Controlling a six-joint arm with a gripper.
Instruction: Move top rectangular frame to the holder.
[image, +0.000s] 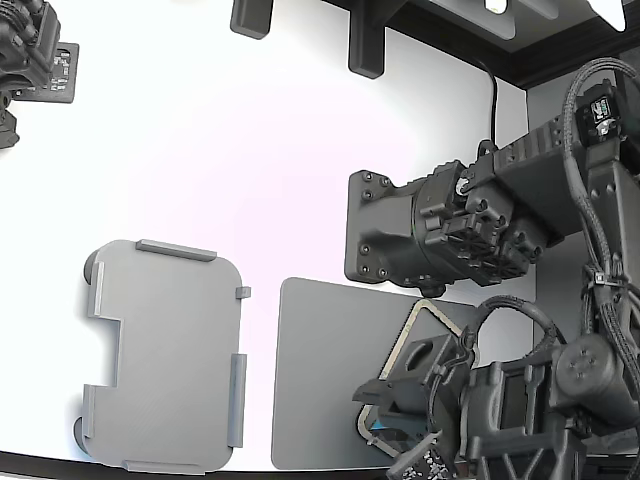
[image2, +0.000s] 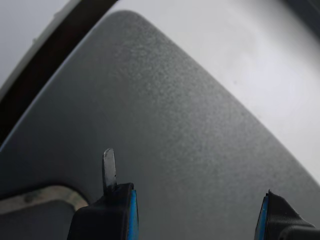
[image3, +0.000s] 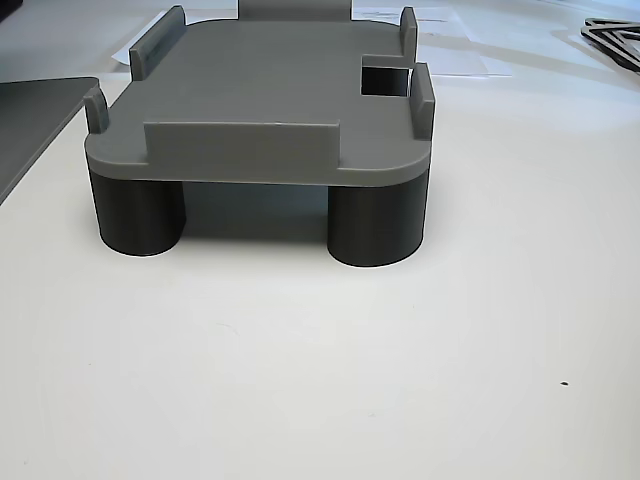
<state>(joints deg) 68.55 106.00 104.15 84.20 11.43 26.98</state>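
The tan rectangular frame lies on the dark grey flat mat at the exterior view's lower right, mostly hidden under my arm. One rounded corner of it shows in the wrist view. My gripper hangs low over the frame's near end. In the wrist view my gripper is open, with blue-padded fingers wide apart and only mat between them. The frame corner lies just outside one finger. The light grey holder stands empty at the exterior view's left, and shows in the other view on round feet.
A second arm's black head hangs above the mat's far edge in the exterior view. Black fixtures stand at the table's back and a black device at the back left. The mat's edge shows beside the holder.
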